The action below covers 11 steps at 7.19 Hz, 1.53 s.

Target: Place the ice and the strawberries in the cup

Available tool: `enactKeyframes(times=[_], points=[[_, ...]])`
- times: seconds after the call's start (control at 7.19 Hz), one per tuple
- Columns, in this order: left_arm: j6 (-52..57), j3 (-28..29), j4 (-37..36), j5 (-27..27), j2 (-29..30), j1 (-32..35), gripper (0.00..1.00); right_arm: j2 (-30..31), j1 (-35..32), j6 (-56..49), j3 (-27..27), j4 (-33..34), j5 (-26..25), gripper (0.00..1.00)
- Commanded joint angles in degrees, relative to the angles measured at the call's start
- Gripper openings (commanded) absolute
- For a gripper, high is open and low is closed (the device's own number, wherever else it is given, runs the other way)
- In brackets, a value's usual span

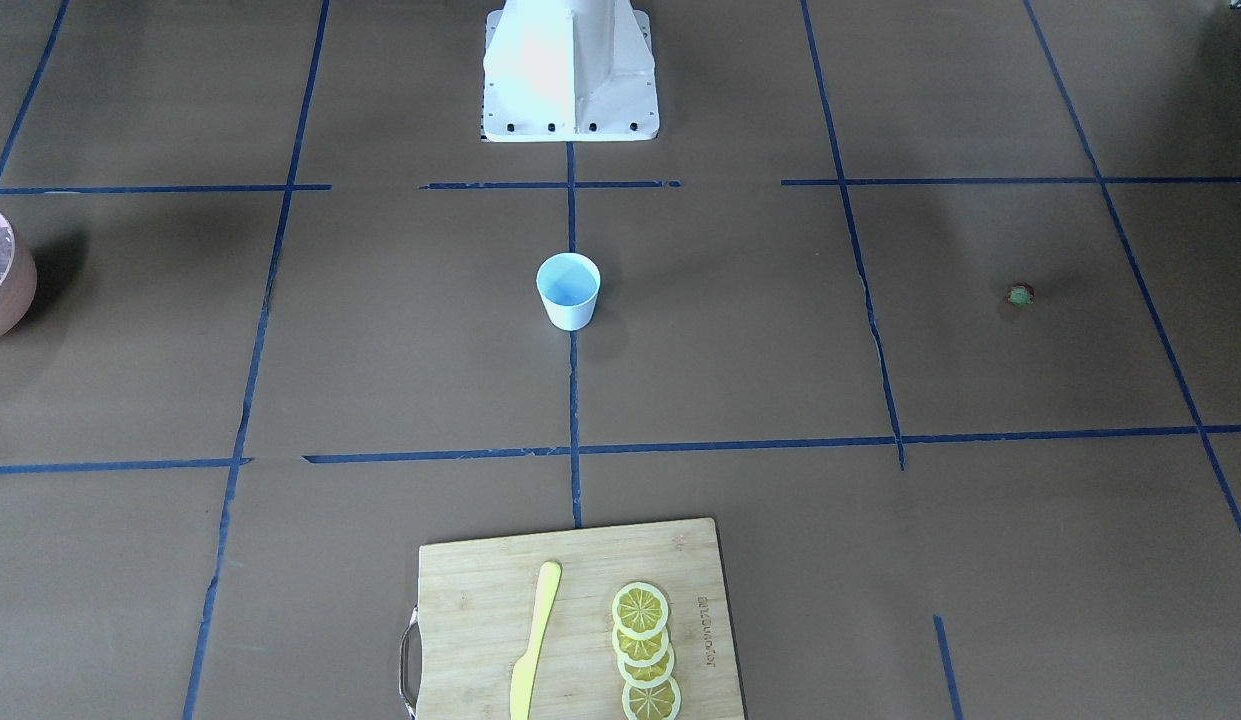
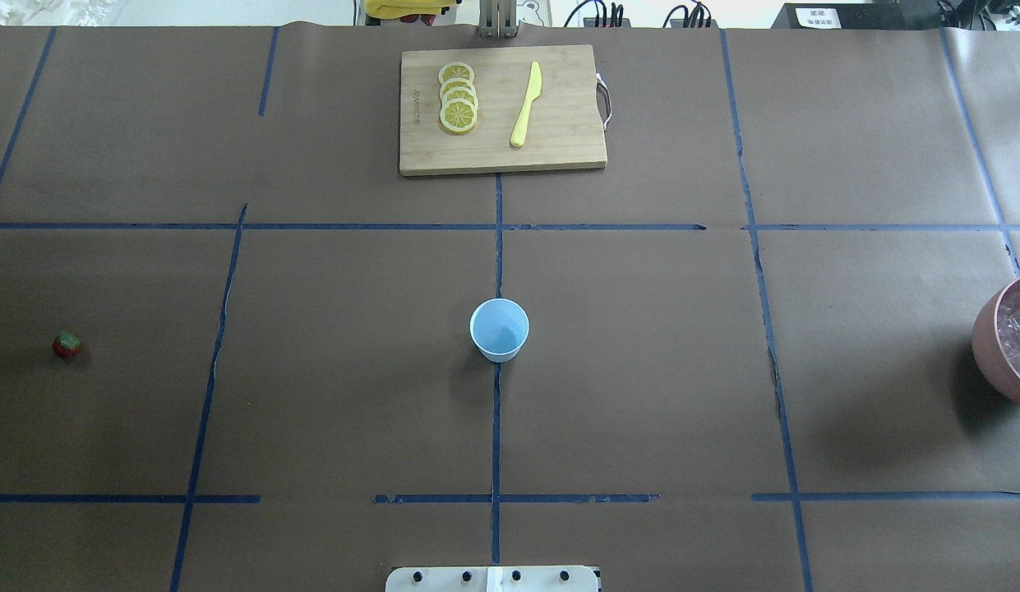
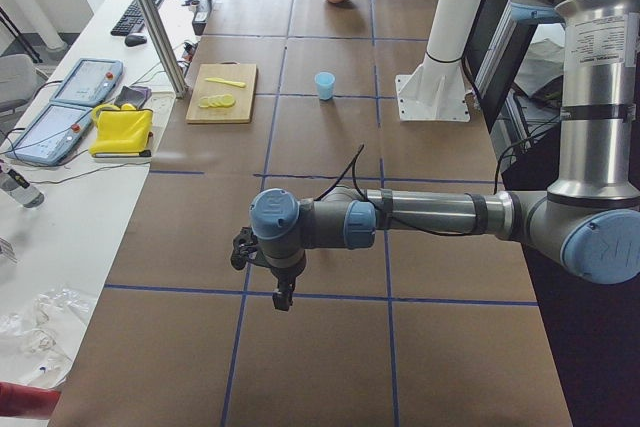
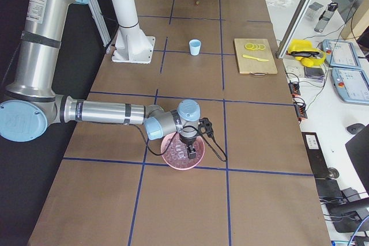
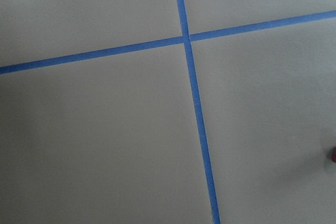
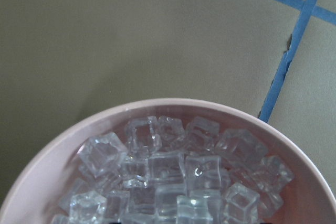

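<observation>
Table is covered w/ matte brown paper (image 2: 641, 370), cut into big rectangles by blue tape lines (image 2: 496, 427). In the left side view a white bench at frame left holds grey touch-screen pendants (image 3: 85, 82) and a folded yellow cloth (image 3: 120, 132).

In the overhead view we see the small pale blue tapered cup (image 2: 500, 330) upright at frame ctr, on a tape line, smooth-walled, w/ only its light blue inside showing. The tiny red strawberry (image 2: 66, 344) w/ green cap lies at the mid-left edge, well apart from the cup, bare paper btw them. The pinkish-brown round bowl (image 2: 988, 353) is cut off at the mid-right edge. The right wrist view shows it heaped w/ clear glossy ice cubes (image 6: 168, 177), corners rounded.

At top ctr a rectangular bamboo cutting board (image 2: 559, 148) w/ a metal handle carries a row of overlapping yellow lemon slices (image 2: 458, 97) and, apart from them, a flat yellow knife (image 2: 526, 104). The white robot base (image 1: 570, 70) sits top ctr in the front view.

The left gripper (image 3: 283, 295) hangs over bare paper near a tape crossing, lower ctr of the left side view. We can't tell whether its fingers are apart or together. The right gripper (image 4: 191, 152) hangs directly over the bowl, lower ctr of the right side view. We can't tell its finger state either, nor whether it touches the ice.
</observation>
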State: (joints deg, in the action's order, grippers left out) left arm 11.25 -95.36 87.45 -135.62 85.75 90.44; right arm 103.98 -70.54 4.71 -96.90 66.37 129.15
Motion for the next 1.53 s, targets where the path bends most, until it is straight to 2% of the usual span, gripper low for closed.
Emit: enactKeyframes(times=[0.0, 0.28, 0.42, 0.56, 0.97, 1.11, 1.25, 1.39], points=[[0.08, 0.0, 0.0, 0.0, 0.03, 0.0, 1.0, -0.1, 0.14, -0.4, 0.74, 0.07, -0.3, 0.74], [0.08, 0.0, 0.0, 0.0, -0.06, 0.0, 1.0, -0.18, 0.23, -0.49, 0.75, 0.07, -0.3, 0.35], [0.08, 0.0, 0.0, 0.0, 0.03, 0.0, 1.0, -0.18, 0.23, -1.71, 0.66, -0.01, -0.22, 0.1], [0.08, 0.0, 0.0, 0.0, -0.06, 0.0, 1.0, -0.1, 0.06, -3.72, -0.04, -0.19, -0.3, 0.03], [0.08, -0.09, 0.09, 0.0, 0.03, 0.0, 1.0, -1.41, -1.52, -4.36, -4.6, 0.77, 0.57, 0.0], [0.08, -0.18, 0.09, 0.0, 0.03, 0.0, 1.0, -4.46, -1.53, -2.45, -5.75, 4.08, 0.4, 0.0], [0.08, -0.35, 0.0, -0.09, 0.03, 0.0, 1.0, -9.97, -1.44, 4.1, -6.45, 9.07, 0.31, 0.0], [0.08, -0.61, 0.09, -0.09, 0.03, 0.0, 1.0, -11.25, 0.82, 9.99, -8.11, 9.91, -0.04, 0.0]])
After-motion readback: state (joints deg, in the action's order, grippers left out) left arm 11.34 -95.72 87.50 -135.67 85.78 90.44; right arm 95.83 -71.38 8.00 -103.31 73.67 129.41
